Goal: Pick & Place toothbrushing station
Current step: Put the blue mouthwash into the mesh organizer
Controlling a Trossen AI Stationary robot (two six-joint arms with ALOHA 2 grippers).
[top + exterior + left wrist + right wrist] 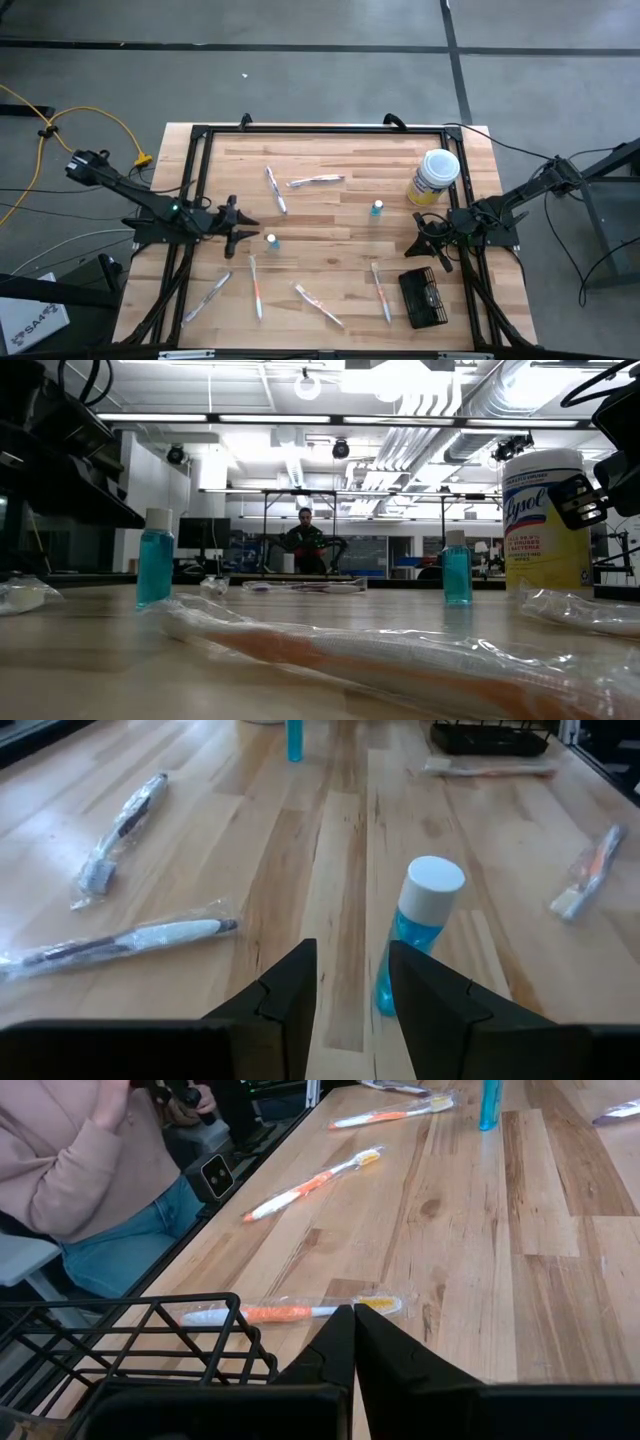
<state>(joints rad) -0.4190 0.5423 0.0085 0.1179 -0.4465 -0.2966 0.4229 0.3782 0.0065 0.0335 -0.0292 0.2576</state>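
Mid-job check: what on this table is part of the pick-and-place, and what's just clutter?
Job: black wire basket; right gripper, shut beside it.

Clutter: wrapped toothbrushes, two small blue bottles, yellow wipes canister. Left gripper waits, open.

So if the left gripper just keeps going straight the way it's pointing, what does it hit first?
Most likely the small blue bottle with the white cap: it stands just ahead of the open left gripper, slightly to one side of the gap. Depth is hard to judge, so one finger might clip it rather than straddle it.

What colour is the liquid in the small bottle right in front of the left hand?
Blue-turquoise, under a white cap; the bottle shows best in the left wrist view.
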